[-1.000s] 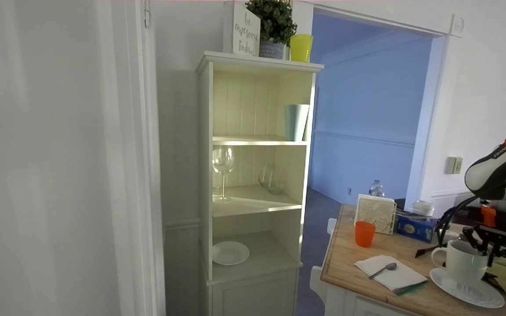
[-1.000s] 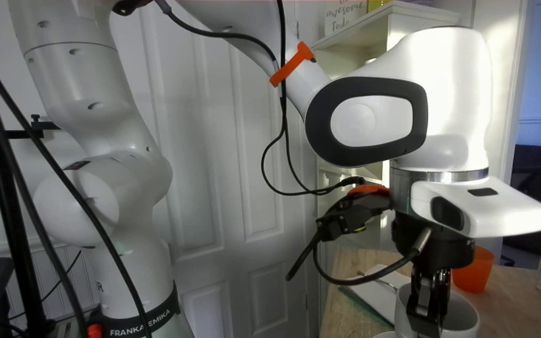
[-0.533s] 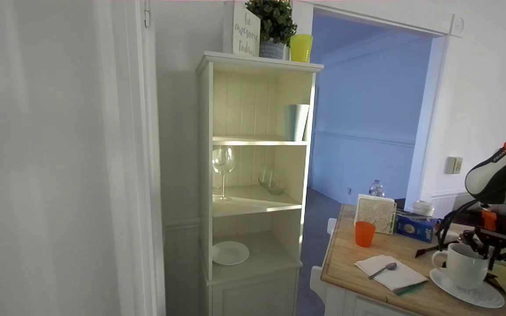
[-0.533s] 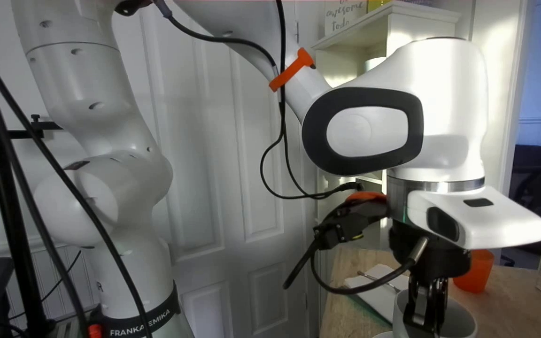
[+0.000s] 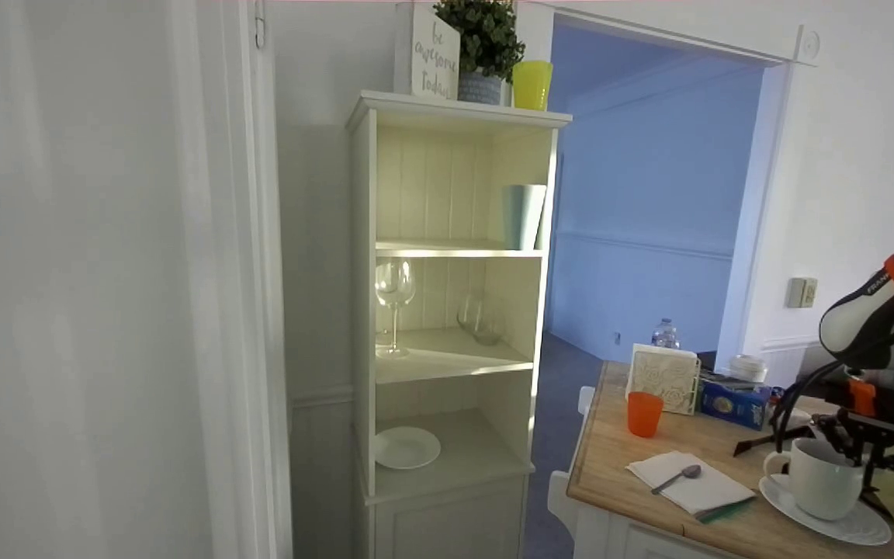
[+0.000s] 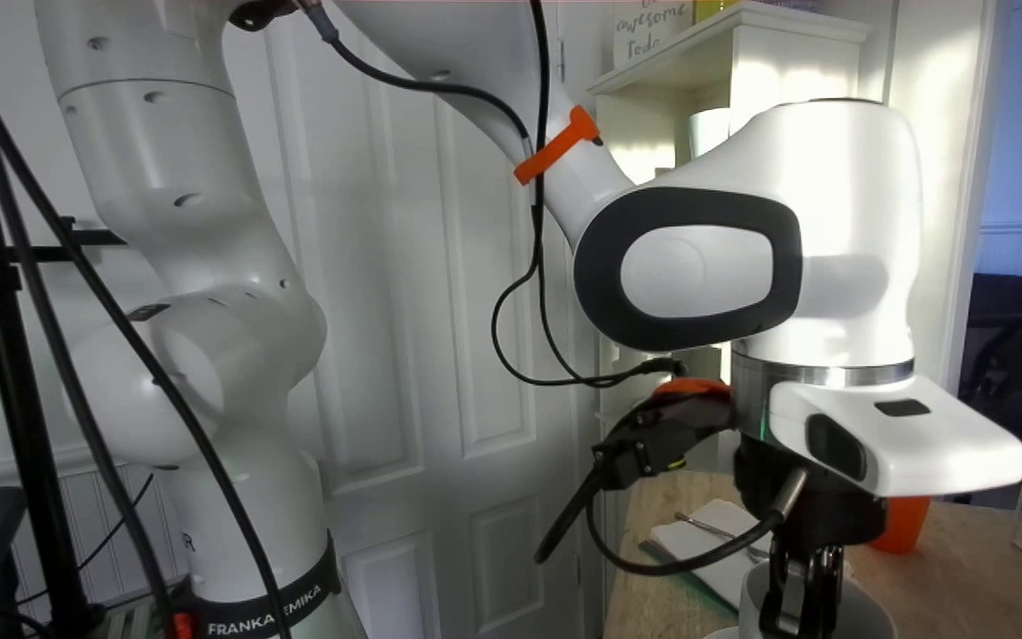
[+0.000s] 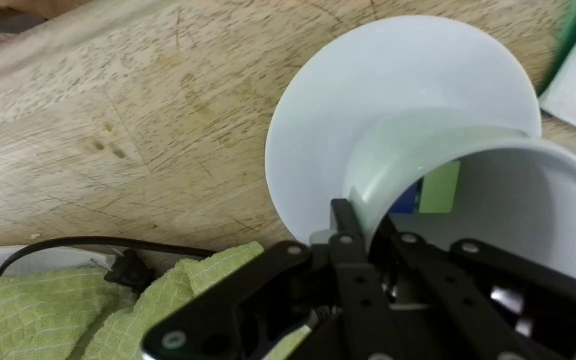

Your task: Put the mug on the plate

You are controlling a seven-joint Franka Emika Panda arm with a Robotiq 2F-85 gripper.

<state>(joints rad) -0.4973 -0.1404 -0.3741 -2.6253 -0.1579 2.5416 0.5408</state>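
Note:
The white mug (image 5: 826, 481) is upright over the round white plate (image 5: 777, 498) on the wooden counter. Its base is at or just above the plate; contact is unclear. In the wrist view, the mug (image 7: 403, 145) opens toward the right and holds blue and green blocks (image 7: 440, 187), with the plate (image 7: 313, 125) behind it. My gripper (image 7: 363, 215) is shut on the mug's wall, one finger inside and one outside. In an exterior view the gripper (image 6: 800, 599) points down into the mug (image 6: 866, 612), whose lower part is cut off. The handle faces away from the gripper.
An orange cup (image 5: 644, 414) stands farther back on the counter. A spoon (image 5: 677, 478) lies on a white napkin (image 5: 649, 466) beside the plate. A green towel (image 7: 33, 305) and a black cord (image 7: 108, 242) lie near the gripper. Another white dish (image 5: 407, 448) is on the shelf.
The arm and gripper have moved down, carrying the mug lower toward the plate. The plate has not moved, and the gripper has kept its hold.

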